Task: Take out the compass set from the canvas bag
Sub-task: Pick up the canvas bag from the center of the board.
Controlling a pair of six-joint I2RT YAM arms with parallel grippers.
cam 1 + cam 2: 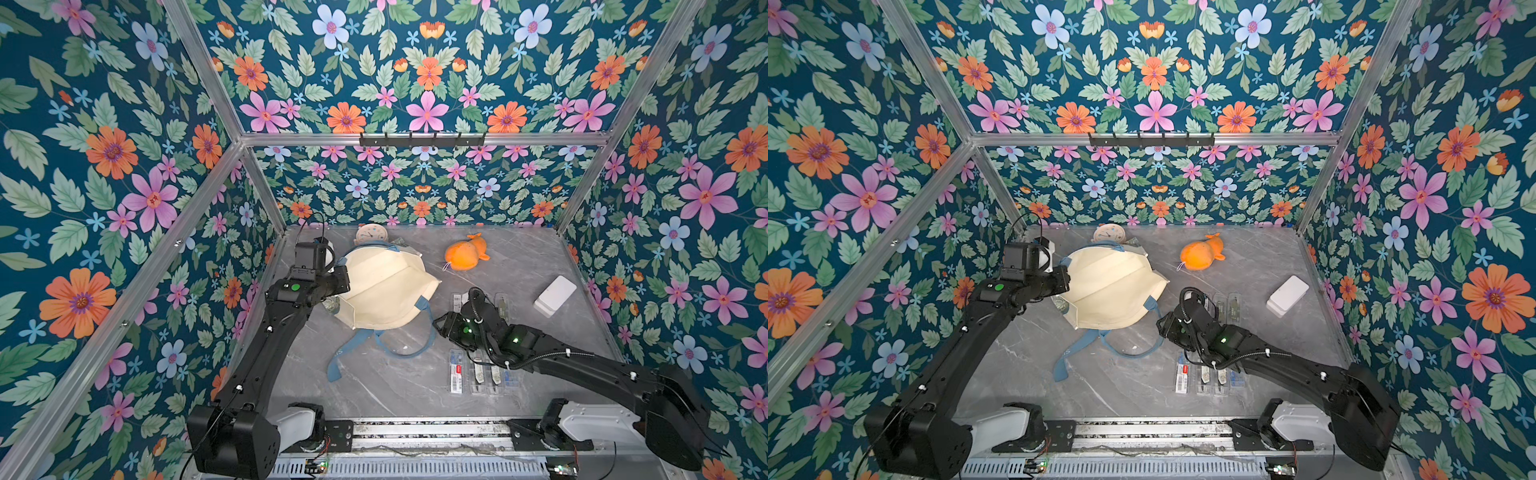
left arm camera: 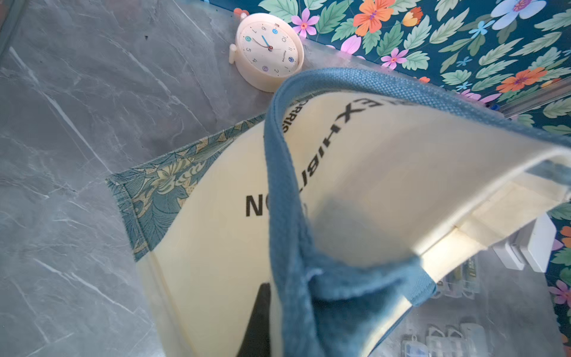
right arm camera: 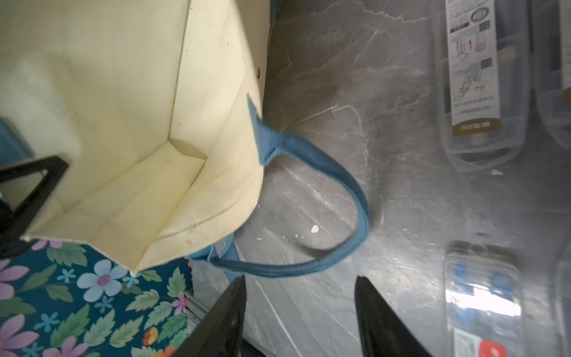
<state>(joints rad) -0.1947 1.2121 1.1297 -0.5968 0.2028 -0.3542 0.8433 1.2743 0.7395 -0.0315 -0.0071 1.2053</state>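
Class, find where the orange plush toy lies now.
In both top views, the orange plush toy lies toward the back, right of the cream canvas bag and left of the white rectangular box.

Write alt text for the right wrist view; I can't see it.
The large cream-white canvas bag gapes open, and the part of its inside in view holds nothing. Its dusty-blue strap handle loops onto the grey marbled table, where clear plastic labelled cases lie outside the bag. The right pincer stands open and empty.
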